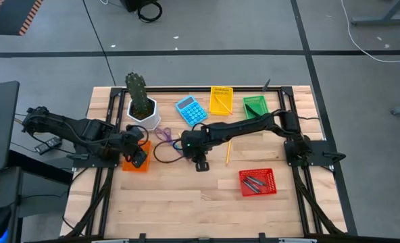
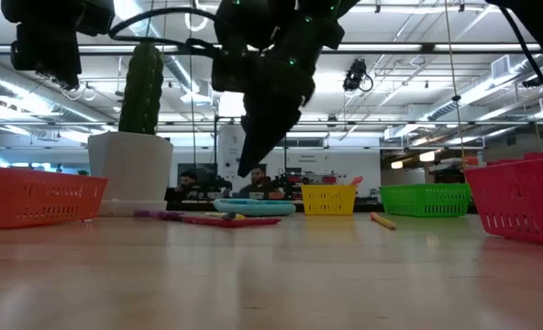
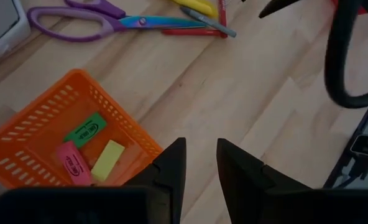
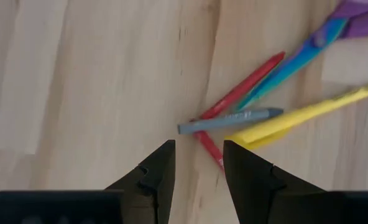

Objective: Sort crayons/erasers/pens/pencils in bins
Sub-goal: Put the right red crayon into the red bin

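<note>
Hovering over the orange bin [image 3: 44, 134], the left gripper [image 3: 201, 163] holds nothing, fingers a little apart; the right gripper [image 4: 198, 163], also parted and empty, hangs above a pile of sticks mid-table.
Only the left wrist view shows three erasers [image 3: 84, 129] in the orange bin: green, pink, yellow. The right wrist view shows a grey crayon [image 4: 230, 120] crossing a red one [image 4: 246, 86] and a yellow one [image 4: 308, 114], beside the scissors [image 4: 324, 37]. The high view counts four bins, with pens [image 1: 255, 182] in the red bin [image 1: 257, 183].

We see even overhead light from ceiling strips [image 2: 409, 69] across the top of the low frame, soft shadows on the table [image 1: 186, 196], and blurred dark fingers [image 3: 171, 168] at the bottom of both wrist views.
</note>
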Controlling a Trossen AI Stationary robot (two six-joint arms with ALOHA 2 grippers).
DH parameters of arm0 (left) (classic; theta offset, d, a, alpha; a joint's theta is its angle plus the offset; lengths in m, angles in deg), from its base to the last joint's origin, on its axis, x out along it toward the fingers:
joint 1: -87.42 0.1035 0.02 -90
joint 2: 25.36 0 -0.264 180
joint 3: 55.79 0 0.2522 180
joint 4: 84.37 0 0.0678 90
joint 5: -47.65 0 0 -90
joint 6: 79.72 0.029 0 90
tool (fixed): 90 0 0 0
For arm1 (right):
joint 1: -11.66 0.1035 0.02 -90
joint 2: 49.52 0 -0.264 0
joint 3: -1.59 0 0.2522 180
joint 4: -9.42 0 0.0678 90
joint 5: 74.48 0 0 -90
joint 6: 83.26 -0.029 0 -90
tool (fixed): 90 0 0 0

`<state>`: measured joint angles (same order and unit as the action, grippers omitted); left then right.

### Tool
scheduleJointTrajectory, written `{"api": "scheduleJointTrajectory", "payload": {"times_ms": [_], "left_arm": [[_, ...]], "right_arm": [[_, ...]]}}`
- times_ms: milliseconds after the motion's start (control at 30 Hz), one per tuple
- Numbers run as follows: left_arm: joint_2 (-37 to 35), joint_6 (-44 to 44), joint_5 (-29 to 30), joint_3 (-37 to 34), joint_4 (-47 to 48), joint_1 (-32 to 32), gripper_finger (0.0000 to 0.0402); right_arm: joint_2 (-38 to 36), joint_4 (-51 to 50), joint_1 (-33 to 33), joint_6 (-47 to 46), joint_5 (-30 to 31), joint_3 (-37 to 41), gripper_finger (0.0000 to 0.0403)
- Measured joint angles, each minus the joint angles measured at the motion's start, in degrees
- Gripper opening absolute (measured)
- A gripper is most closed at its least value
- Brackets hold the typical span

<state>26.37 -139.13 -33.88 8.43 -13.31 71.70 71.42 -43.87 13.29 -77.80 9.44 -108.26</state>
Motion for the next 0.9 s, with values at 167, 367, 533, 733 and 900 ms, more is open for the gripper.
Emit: {"api": "scheduleJointTrajectory", "payload": {"times_ms": [167, 367, 533, 733, 900], "left_arm": [[0.02, 0.58, 0.11, 0.0, -0.83, 0.0, 0.0092], [-0.01, 0.56, 0.25, 0.0, -1.72, 0.0, 0.0087], [0.02, 0.54, 0.26, 0.0, -1.69, 0.0, 0.0091], [0.02, 0.5, 0.26, 0.0, -1.73, 0.0, 0.0085], [0.0, 0.23, 0.26, 0.0, -1.72, 0.0, 0.0083]], "right_arm": [[0.68, -2.34, -0.05, 7.11, 1.66, 0.04, 0.014], [1.3, -1.79, -1.09, 13.55, 2.2, 0.81, 0.014], [1.3, -2.07, -2.46, 14.07, 2.66, 2.93, 0.014], [1.3, -1.0, -2.95, 15.18, 2.64, 3.76, 0.014], [1.3, 2.23, -3.1, 15.57, 1.49, 3.76, 0.014]]}}
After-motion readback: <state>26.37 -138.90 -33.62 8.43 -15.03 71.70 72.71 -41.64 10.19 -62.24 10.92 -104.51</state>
